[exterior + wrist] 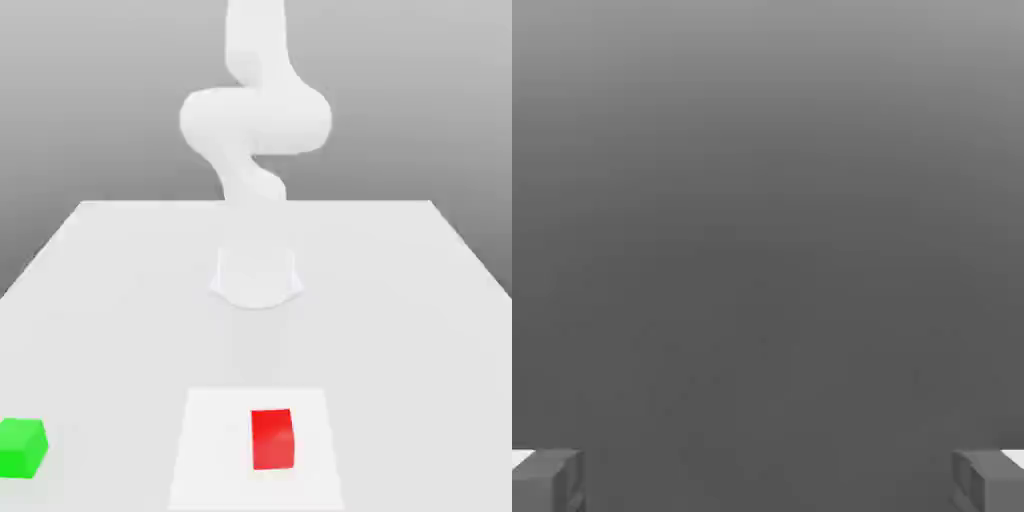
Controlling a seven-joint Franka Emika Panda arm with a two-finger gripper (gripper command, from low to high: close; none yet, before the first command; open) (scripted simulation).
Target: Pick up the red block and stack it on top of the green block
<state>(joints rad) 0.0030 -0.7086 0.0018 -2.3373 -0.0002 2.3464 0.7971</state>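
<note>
The small bright red matte cube sits on a paler square patch of the white surface, well apart from the small bright green matte cube. It looks rigid, light, flat-sided; I'd pinch two opposite side faces, squarely. The hand has its fingers spread wide, holding nothing.
</note>
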